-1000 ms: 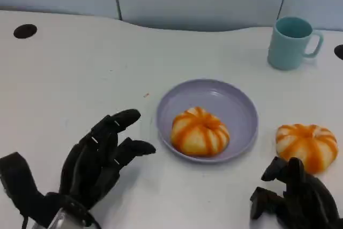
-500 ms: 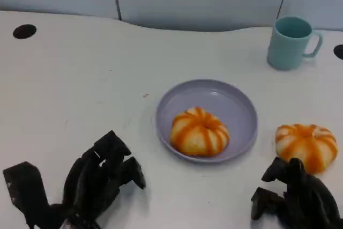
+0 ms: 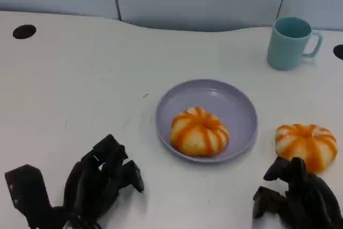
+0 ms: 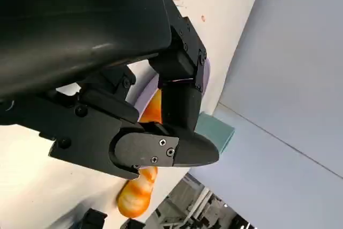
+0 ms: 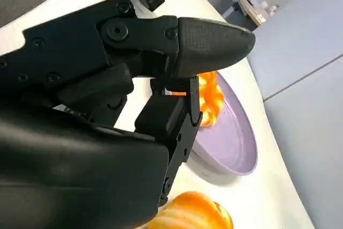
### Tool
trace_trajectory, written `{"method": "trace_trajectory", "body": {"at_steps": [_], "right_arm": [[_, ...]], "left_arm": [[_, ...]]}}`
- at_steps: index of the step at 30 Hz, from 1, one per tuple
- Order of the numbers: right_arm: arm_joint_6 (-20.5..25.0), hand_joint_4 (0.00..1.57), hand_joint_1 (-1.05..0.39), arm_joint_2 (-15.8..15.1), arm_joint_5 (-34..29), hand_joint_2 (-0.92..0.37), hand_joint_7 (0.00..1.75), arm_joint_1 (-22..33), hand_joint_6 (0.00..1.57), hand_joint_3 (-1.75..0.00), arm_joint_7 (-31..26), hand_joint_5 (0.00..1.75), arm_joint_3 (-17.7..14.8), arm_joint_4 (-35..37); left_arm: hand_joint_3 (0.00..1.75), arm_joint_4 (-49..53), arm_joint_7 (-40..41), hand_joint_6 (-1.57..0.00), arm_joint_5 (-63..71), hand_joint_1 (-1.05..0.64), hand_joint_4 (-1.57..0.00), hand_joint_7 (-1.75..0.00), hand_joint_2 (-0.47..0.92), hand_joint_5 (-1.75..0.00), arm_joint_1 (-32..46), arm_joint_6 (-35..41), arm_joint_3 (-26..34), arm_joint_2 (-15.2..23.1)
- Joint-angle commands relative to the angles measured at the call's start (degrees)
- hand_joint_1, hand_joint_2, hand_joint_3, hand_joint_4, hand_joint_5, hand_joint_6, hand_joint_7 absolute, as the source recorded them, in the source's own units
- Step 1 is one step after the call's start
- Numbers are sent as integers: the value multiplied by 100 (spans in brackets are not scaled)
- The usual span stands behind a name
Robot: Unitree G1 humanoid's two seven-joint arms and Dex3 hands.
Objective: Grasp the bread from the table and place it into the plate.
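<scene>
Bread (image 3: 199, 131) sitting in plate (image 3: 236, 105); second bun (image 3: 306, 146) lying on white table (image 3: 80, 79); both hands' fingers curling, holding nothing.

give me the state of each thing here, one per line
bread in the plate: resting inside, held by no hand
bread on the table: lying right of the plate, not yet grasped
plate: upright, holding one bread
mug: upright at the far right, handle to the right
left hand: fingers curled in, holding nothing
right hand: fingers curled in, just short of the bread on the table, holding nothing
</scene>
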Motion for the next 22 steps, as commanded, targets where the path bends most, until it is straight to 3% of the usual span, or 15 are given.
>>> {"method": "trace_trajectory", "body": {"at_steps": [1, 20, 22], "right_arm": [[30, 119, -44, -161, 32, -92, 119, -90, 105, -56, 7, 130, -105, 128], [-49, 119, -44, -188, 47, -92, 122, -182, 101, -57, 158, 130, -176, 326], [-46, 119, -43, -171, 53, -92, 122, -188, 100, -56, 142, 129, -181, 327]], "left_arm": [[28, 224, 98, -70, 31, -71, -97, -175, 92, -175, -114, -72, 77, 61], [33, 298, 135, -70, 9, -71, -100, -175, 92, -175, -285, -170, 186, 17], [27, 289, 132, -72, -9, -72, -101, -175, 92, -175, -311, -150, 203, 19]]}}
